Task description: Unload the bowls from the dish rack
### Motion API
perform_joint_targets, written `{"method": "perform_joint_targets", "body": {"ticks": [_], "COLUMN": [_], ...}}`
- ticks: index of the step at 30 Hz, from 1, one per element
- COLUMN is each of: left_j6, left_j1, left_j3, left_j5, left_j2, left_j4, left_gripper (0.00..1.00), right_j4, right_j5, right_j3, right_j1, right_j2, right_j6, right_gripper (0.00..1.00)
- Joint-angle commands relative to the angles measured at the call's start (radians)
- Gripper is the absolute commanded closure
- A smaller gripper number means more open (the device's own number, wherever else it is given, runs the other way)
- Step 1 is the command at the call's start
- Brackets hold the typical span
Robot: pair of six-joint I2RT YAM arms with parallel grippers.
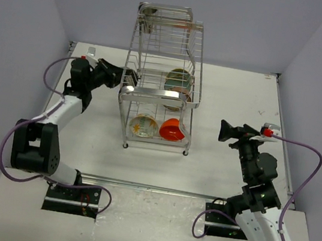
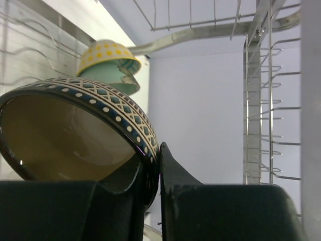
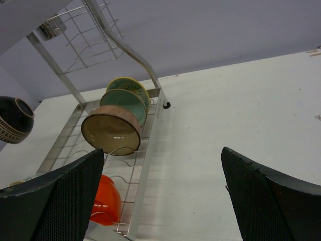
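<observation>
Bowls (image 3: 111,131): nearest, orange-red bowl (image 1: 173,129) and pale patterned bowl (image 1: 144,125) sit propped on edge in the lower tier of the dish rack (image 1: 146,95). Right gripper (image 1: 223,132) spread wide, well clear. Further back, at the rack's left side, left gripper (image 2: 154,160) clenched on the rim of the dark-banded bowl (image 2: 65,135). Likely glazed: rigid, slick, chippable. Rim pinch suits.

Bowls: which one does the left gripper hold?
The dark bowl with the patterned rim band, its rim pinched by the left gripper; the orange bowl and the others sit in the rack.
</observation>
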Motion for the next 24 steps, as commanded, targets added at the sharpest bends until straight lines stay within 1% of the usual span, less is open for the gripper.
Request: {"method": "perform_joint_targets", "body": {"ticks": [1, 2, 3, 4, 5, 6, 7, 9, 10, 13, 15, 16, 19, 22, 24], "left_j6": [0.242, 0.294, 0.399, 0.45, 0.498, 0.574, 0.611, 0.706, 0.73, 0.794, 0.823, 0.834, 0.856, 0.876, 0.892], "left_j1": [0.049, 0.08, 0.086, 0.089, 0.091, 0.089, 0.091, 0.086, 0.086, 0.086, 0.082, 0.085, 0.085, 0.082, 0.082], "left_j3": [0.153, 0.191, 0.234, 0.301, 0.338, 0.372, 0.433, 0.483, 0.507, 0.538, 0.538, 0.549, 0.561, 0.575, 0.627], "left_j5": [-0.01, -0.032, -0.061, -0.134, -0.176, -0.21, -0.278, -0.38, -0.479, -0.595, -0.673, -0.728, -0.8, -0.865, -0.903], "left_j2": [-0.077, -0.072, -0.069, -0.068, -0.06, -0.036, -0.019, 0.023, 0.032, 0.075, 0.098, 0.11, 0.159, 0.184, 0.244], "left_j4": [-0.222, -0.38, -0.475, -0.553, -0.69, -0.753, -0.86, -0.939, -0.995, -1.067, -1.077, -1.101, -1.115, -1.1, -1.12], "left_gripper": [1.0, 1.0, 1.0, 1.0, 1.0, 1.0, 1.0, 1.0, 1.0, 1.0, 1.0, 1.0, 1.0, 1.0, 1.0], "right_j4": [0.031, 0.031, 0.031, 0.023, 0.019, 0.011, -0.003, -0.013, -0.048, -0.061, -0.067, -0.088, -0.121, -0.075, -0.053], "right_j5": [-0.022, -0.025, -0.026, -0.025, -0.003, 0.009, 0.021, 0.046, 0.05, 0.078, 0.095, 0.098, 0.096, 0.089, 0.077], "right_j3": [0.004, 0.004, 0.006, 0.009, 0.013, 0.027, 0.038, 0.068, 0.1, 0.151, 0.208, 0.238, 0.337, 0.339, 0.331], "right_j1": [0.004, 0.004, 0.004, 0.004, 0.004, 0.004, 0.004, 0.004, 0.004, 0.004, 0.004, 0.004, 0.004, 0.004, 0.004], "right_j2": [0.001, 0.0, 0.0, 0.003, 0.01, 0.036, 0.056, 0.131, 0.156, 0.232, 0.28, 0.342, 0.453, 0.451, 0.443], "right_j6": [-0.011, -0.011, -0.01, -0.008, -0.005, 0.0, 0.003, 0.003, 0.006, 0.015, 0.012, 0.015, 0.026, 0.035, 0.027], "right_gripper": [0.01, 0.01, 0.01, 0.01, 0.01, 0.01, 0.01, 0.01, 0.01, 0.01, 0.01, 0.01, 0.01, 0.01, 0.01]}}
